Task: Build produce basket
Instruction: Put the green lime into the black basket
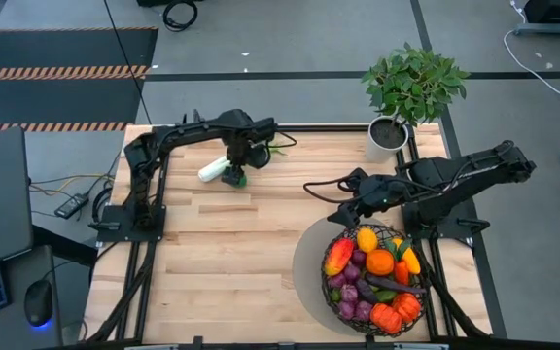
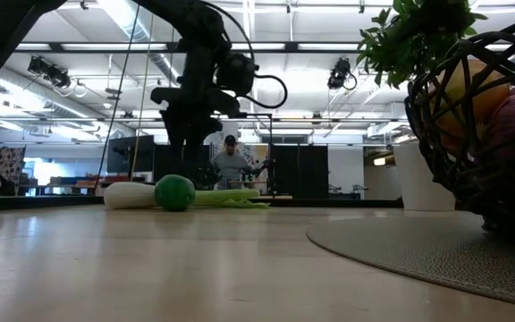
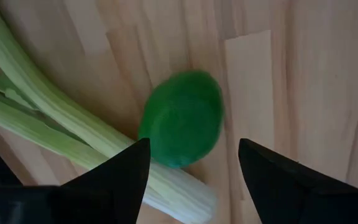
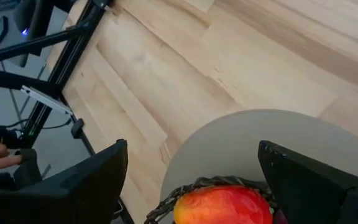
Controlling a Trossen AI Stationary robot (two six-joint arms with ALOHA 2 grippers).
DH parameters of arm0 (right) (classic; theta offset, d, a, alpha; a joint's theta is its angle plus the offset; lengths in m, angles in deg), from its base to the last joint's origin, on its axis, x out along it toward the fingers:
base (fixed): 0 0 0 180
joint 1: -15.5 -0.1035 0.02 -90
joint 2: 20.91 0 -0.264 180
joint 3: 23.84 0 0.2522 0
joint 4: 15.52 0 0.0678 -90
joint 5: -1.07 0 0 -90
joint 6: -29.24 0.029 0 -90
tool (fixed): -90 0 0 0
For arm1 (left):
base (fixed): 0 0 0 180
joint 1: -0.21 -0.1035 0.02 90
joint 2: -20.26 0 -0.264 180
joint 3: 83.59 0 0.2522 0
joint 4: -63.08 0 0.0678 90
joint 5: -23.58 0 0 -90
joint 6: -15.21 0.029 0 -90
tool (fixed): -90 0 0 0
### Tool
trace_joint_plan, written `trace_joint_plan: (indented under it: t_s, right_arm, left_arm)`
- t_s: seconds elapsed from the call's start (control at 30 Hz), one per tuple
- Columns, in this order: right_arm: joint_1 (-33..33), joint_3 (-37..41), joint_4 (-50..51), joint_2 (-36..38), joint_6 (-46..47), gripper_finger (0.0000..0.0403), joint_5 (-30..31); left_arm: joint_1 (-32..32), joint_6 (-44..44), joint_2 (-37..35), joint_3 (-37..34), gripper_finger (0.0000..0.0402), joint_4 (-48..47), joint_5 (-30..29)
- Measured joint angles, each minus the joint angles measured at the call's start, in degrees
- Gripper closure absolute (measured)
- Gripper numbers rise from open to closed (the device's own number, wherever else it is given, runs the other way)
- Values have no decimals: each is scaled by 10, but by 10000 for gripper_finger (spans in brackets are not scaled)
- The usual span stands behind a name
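The green lime [image 3: 182,118] lies on the wood against the leek [image 3: 42,118], which lies flat with its white end [image 1: 211,171] toward the table's left. My left gripper [image 3: 191,158] hovers open above the lime, one finger on each side, touching nothing. In the low view the lime [image 2: 174,192] sits on the table in front of the leek [image 2: 132,194]. The dark wire basket [image 1: 343,292], heaped with fruits and vegetables, stands on a round grey mat at the near right. My right gripper [image 4: 191,155] is open above the basket's far left rim, over a red-orange fruit [image 4: 222,205].
A white pot with a leafy plant [image 1: 389,134] stands at the far right corner. The grey mat [image 4: 229,143] spreads out under the basket. Bare wood lies between the leek and the basket. In the room behind, a person [image 2: 231,161] is in view.
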Motion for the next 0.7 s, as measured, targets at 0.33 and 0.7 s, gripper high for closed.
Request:
trace_joint_plan:
  t_s: [0.33, 0.7]
  right_arm:
    - [-7, 0, 0, 0, 0, 40, 4]
    - [-7, 0, -1, 0, 17, 40, 5]
  left_arm:
    - [-9, 38, 0, -23, 151, -23, -2]
    - [7, 20, 0, -85, 139, 36, -5]
